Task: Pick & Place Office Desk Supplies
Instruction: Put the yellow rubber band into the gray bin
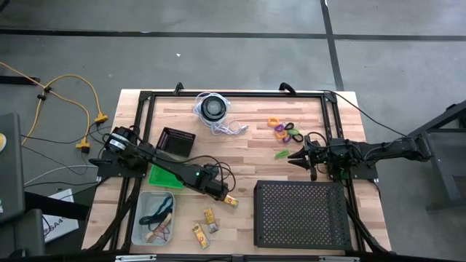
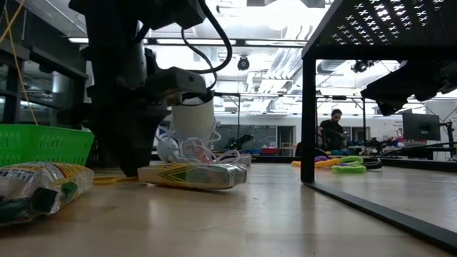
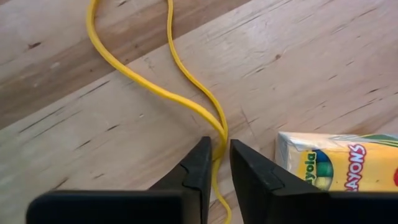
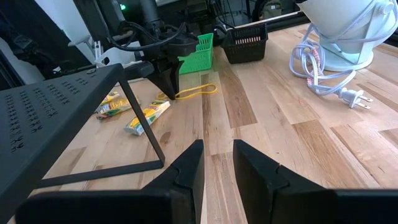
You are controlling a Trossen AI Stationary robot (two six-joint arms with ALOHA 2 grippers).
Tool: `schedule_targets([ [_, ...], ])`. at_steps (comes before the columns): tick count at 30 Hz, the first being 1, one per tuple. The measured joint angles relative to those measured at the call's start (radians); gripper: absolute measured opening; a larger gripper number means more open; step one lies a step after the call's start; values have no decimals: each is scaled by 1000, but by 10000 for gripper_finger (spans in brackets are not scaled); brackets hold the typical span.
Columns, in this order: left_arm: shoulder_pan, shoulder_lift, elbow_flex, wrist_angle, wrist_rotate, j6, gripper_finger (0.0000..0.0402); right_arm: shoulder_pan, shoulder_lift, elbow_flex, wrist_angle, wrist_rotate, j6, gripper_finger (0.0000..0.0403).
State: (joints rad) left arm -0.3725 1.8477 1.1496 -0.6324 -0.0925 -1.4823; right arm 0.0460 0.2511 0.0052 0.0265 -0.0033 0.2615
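Note:
A yellow rubber band (image 3: 163,93) lies on the wooden table (image 1: 247,167). My left gripper (image 3: 216,163) points down at its near end and is nearly shut around it; the right wrist view shows that gripper (image 4: 166,92) with the band's loop (image 4: 198,91) beside it. A yellow crayon packet (image 3: 339,168) lies flat right next to the fingers. Two more little packets (image 1: 210,217) (image 1: 200,231) lie nearer the front edge. My right gripper (image 1: 295,155) waits open at the table's right side, near a green clip (image 1: 282,154) and some coloured rings (image 1: 285,131). My left gripper is about to pinch the yellow rubber band where its two strands run together (image 3: 219,132), between the two fingertips. The fingers come from above, pointing steeply down. The rest of the loop lies slack and flat on the table, spreading away from the fingers.
A clear bin (image 1: 155,218) holding rubber bands stands at the front left, with a green basket (image 1: 164,177) and a black basket (image 1: 175,140) behind it. A large black perforated stand (image 1: 300,213) fills the front right. A round disc with white cord (image 1: 213,109) sits at the back.

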Motion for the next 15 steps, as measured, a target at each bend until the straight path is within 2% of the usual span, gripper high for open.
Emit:
schedule_targets([
  [10,0,0,-3,18,-18,29,15,0,0,0,0,0,0,73],
  [15,-1,0,-3,40,-27,48,11,0,0,0,0,0,0,73],
])
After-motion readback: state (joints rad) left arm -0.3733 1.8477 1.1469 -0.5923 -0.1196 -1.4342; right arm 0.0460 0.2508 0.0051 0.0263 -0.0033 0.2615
